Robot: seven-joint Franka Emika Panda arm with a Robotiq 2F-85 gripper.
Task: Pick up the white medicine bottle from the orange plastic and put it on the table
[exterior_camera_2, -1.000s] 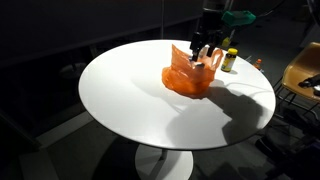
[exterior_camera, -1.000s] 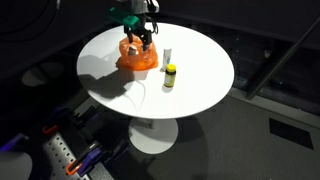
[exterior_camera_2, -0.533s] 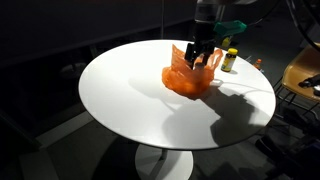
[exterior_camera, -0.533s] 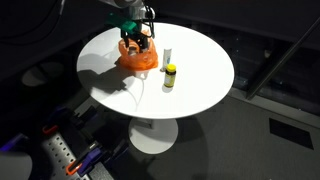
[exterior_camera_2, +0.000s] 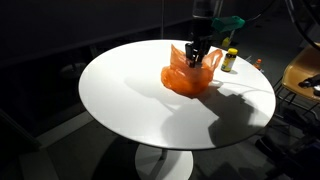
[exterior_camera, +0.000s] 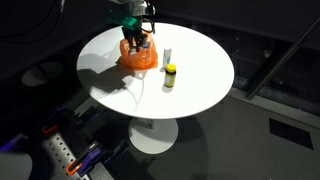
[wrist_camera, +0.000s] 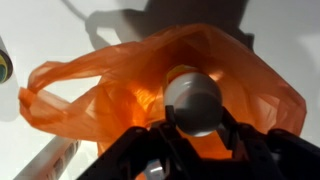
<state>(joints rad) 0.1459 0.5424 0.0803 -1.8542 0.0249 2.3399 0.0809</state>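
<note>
1. The white medicine bottle point(wrist_camera: 193, 100) sits upright inside the orange plastic bag point(wrist_camera: 90, 100), with its round top facing the wrist camera. The bag's folds wall it in, so the exterior views show little of it.
2. The gripper point(wrist_camera: 197, 123) comes straight down into the bag's open mouth. This is probably because the crumpled sides leave no way in from the flank.
3. The jaws stand on either side of the bottle, one dark finger at each flank. From this angle it cannot be told whether they press on it or only bracket it.
4. In both exterior views the gripper point(exterior_camera: 138, 40) point(exterior_camera_2: 198, 55) is sunk among the bag's raised handles. The bag point(exterior_camera: 138, 58) point(exterior_camera_2: 190, 78) rests toward one edge of the round white table point(exterior_camera: 200, 80) point(exterior_camera_2: 130, 100).
5. The bottle has yet to come out of the bag, so the lift and the placing on the table remain to be done.
6. A small yellow-capped bottle point(exterior_camera: 170, 76) point(exterior_camera_2: 229, 60) stands just beside the bag, and a slim white upright object point(exterior_camera: 167, 56) stands next to it.
7. No writing can be read. The white bottle shows only its plain top, and the small bottle's label is too small to make out.
</note>
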